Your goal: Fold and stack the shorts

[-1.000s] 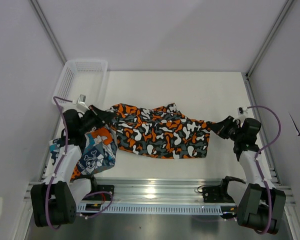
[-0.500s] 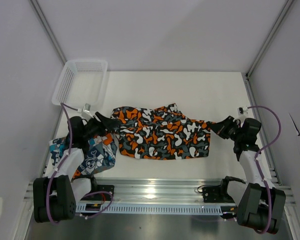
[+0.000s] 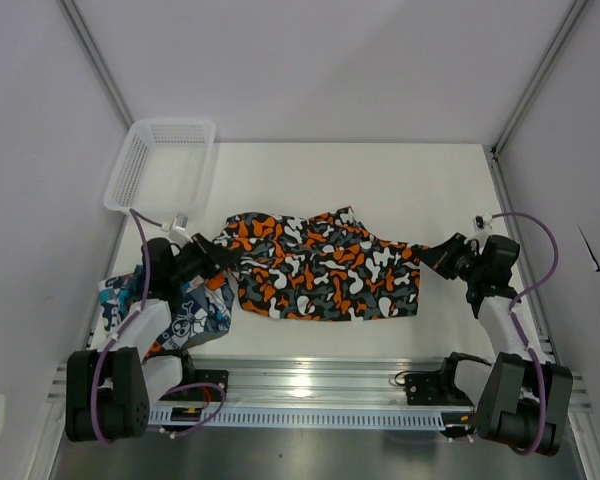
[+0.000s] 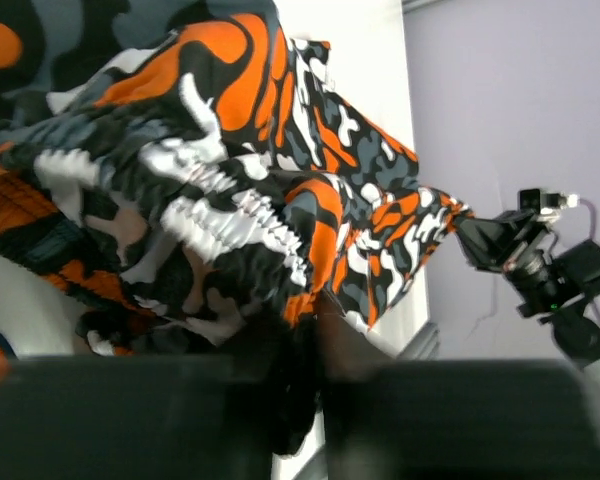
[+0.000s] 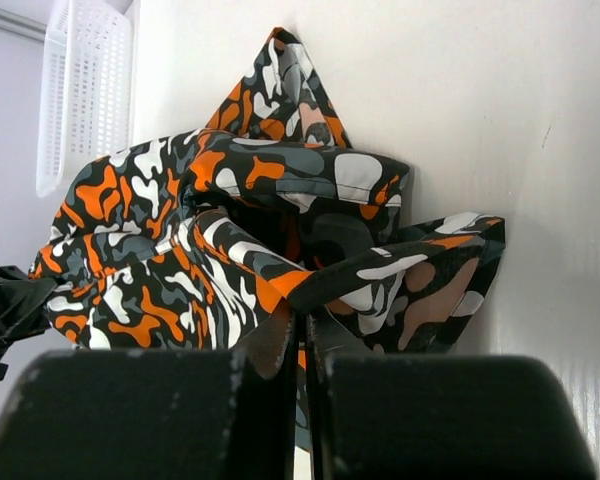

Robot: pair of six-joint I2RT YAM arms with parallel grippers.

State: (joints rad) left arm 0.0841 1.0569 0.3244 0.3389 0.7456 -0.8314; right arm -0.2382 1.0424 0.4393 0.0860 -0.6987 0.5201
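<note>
Cloth camouflage shorts (image 3: 320, 272) lie spread, rumpled into ridges.

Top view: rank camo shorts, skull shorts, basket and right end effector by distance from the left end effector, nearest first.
From the left end effector:
1. camo shorts: at its tips, spreading right.
2. skull shorts: just nearside, front left.
3. basket: back-left corner.
4. right end effector: far right, on the camo shorts' other end.
</note>
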